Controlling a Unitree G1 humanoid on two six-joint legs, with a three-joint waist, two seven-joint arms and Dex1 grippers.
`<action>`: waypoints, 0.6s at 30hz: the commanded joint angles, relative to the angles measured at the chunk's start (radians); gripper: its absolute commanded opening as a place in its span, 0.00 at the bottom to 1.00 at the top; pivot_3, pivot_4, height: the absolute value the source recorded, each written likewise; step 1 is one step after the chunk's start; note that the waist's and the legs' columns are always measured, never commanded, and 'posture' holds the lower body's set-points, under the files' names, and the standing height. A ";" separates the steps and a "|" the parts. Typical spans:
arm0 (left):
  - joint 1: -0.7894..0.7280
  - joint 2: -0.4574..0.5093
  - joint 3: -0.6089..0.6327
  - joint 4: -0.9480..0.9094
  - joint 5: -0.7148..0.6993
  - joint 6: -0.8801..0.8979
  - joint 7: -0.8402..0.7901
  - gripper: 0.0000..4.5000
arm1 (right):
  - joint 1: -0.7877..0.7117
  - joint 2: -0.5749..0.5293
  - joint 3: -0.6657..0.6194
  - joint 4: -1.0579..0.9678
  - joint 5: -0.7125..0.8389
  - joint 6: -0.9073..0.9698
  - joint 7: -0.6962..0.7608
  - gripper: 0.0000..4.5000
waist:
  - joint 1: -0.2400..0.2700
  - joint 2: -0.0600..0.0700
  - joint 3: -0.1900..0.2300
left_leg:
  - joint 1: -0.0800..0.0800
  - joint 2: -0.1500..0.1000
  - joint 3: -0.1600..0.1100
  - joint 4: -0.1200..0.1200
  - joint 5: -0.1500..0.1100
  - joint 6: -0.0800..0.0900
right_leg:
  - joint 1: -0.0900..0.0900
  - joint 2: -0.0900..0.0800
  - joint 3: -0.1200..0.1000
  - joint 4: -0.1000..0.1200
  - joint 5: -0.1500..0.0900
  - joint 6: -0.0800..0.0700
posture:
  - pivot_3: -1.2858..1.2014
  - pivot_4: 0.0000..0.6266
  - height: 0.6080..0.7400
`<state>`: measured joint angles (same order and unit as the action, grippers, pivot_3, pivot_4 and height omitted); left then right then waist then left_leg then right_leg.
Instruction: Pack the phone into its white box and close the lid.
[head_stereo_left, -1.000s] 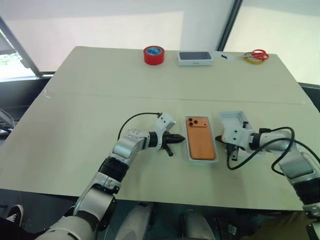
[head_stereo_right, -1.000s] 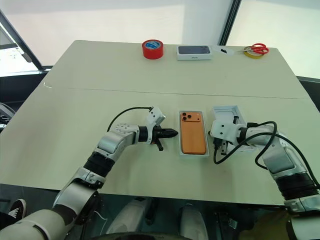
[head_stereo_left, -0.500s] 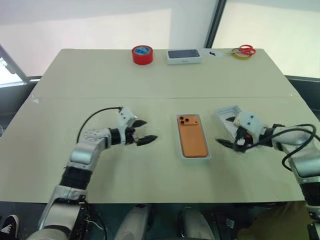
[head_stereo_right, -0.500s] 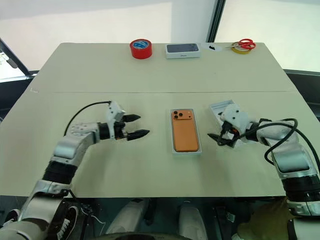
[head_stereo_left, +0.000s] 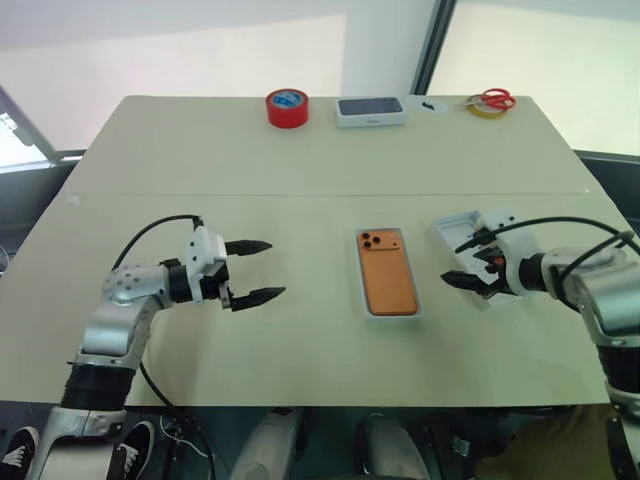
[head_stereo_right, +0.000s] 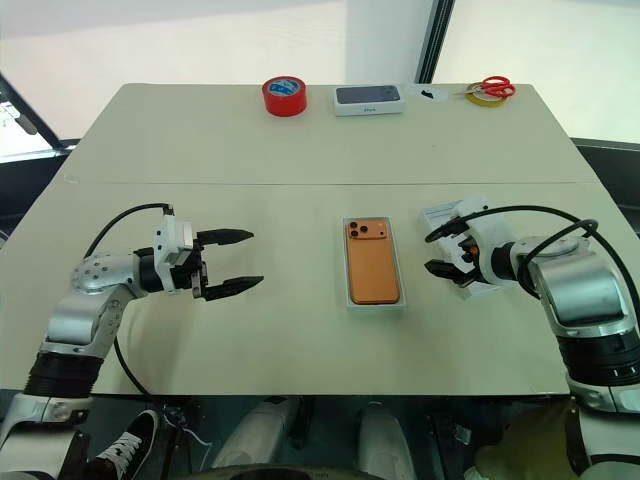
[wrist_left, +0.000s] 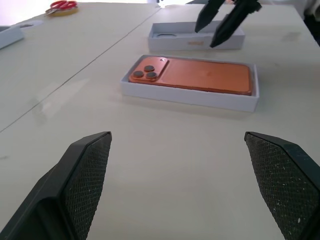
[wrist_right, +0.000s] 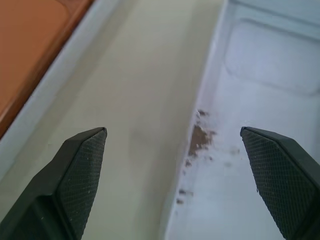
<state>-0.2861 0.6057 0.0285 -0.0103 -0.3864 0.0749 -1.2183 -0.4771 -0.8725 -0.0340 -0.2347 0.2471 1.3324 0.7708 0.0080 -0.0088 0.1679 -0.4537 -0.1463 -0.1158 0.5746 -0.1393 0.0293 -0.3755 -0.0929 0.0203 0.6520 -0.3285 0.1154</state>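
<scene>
The orange phone (head_stereo_left: 387, 272) lies camera side up inside the white box (head_stereo_left: 392, 316) at the table's middle. The lid (head_stereo_left: 452, 230) lies open side up just right of the box. My right gripper (head_stereo_left: 455, 262) hovers open over the lid's near left edge, holding nothing. The right wrist view looks down at the lid's white inside (wrist_right: 260, 100), the box wall (wrist_right: 65, 75) and a corner of the phone (wrist_right: 30, 40). My left gripper (head_stereo_left: 275, 268) is open and empty, well left of the box and pointing toward it. The left wrist view shows the phone (wrist_left: 195, 75) and, behind it, the lid (wrist_left: 195, 42).
Along the far edge of the table stand a red tape roll (head_stereo_left: 287, 107), a white box picturing a dark phone (head_stereo_left: 371, 110), and red scissors (head_stereo_left: 492, 98) on a yellow roll. A seam crosses the table behind the box.
Both grippers went from shut to open. My left arm pulled away leftward from the box. My right gripper rolled and lifted a little over the lid. The camera also shifted.
</scene>
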 joint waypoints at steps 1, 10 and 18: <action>0.008 0.014 0.014 -0.052 -0.025 -0.034 -0.017 0.99 | -0.039 -0.024 -0.001 -0.047 0.063 0.140 0.001 0.99 | 0.001 0.000 0.000 | 0.000 0.000 0.000 0.000 0.000 0.000 | 0.000 0.000 0.000 0.000 0.000 0.000 | 0.52 0.24 0.97; 0.015 0.016 0.013 -0.072 -0.039 -0.038 -0.009 0.99 | -0.113 -0.061 0.090 0.008 0.111 0.201 -0.042 0.99 | 0.001 0.000 0.000 | -0.004 0.000 0.001 0.001 0.000 0.000 | -0.004 0.000 0.000 0.000 0.000 0.000 | 0.52 0.24 0.97; 0.044 0.007 0.006 -0.109 -0.043 -0.017 0.032 1.00 | -0.105 0.015 0.110 0.059 0.117 0.189 -0.110 0.58 | -0.001 0.000 0.000 | -0.007 0.000 0.001 0.001 0.000 0.000 | -0.007 0.000 0.001 0.001 0.002 0.004 | 0.52 0.24 0.97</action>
<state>-0.2425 0.6085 0.0233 -0.0875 -0.4160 0.0585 -1.1961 -0.5843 -0.8715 0.0695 -0.1864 0.3637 1.5323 0.6779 0.0074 -0.0090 0.1678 -0.4606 -0.1464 -0.1148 0.5760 -0.1390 0.0297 -0.3825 -0.0929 0.0211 0.6535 -0.3263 0.1191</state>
